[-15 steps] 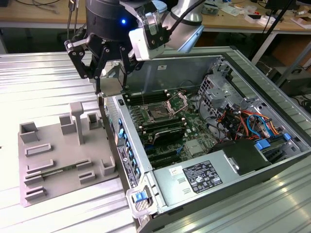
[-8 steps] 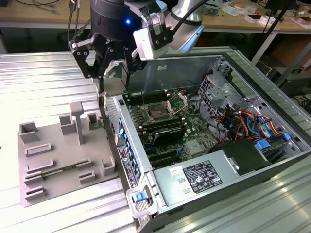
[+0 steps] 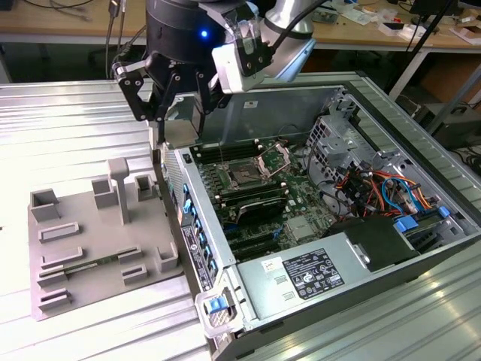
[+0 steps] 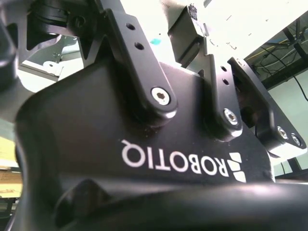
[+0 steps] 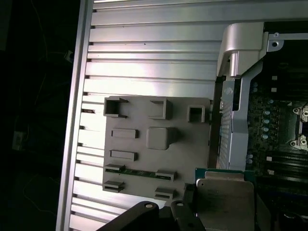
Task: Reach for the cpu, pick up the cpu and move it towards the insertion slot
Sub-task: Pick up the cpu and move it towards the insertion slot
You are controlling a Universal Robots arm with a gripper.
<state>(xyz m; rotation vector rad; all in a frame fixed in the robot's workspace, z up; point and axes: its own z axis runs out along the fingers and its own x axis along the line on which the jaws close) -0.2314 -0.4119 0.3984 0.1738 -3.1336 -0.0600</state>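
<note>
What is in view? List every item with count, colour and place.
cpu: one, silver top, green edge, held in the claw.
insertion slot: one, dark, silver frame, inside the computer case.
computer case: one, grey, open, on the table.
power supply: one, grey, white label, in the computer case.
tray: one, grey, at the exterior view's left of the computer case.
cables: several, red, blue, orange, in the computer case.
table: one, silver, ribbed.
claw: one, black, shut on the cpu.
</note>
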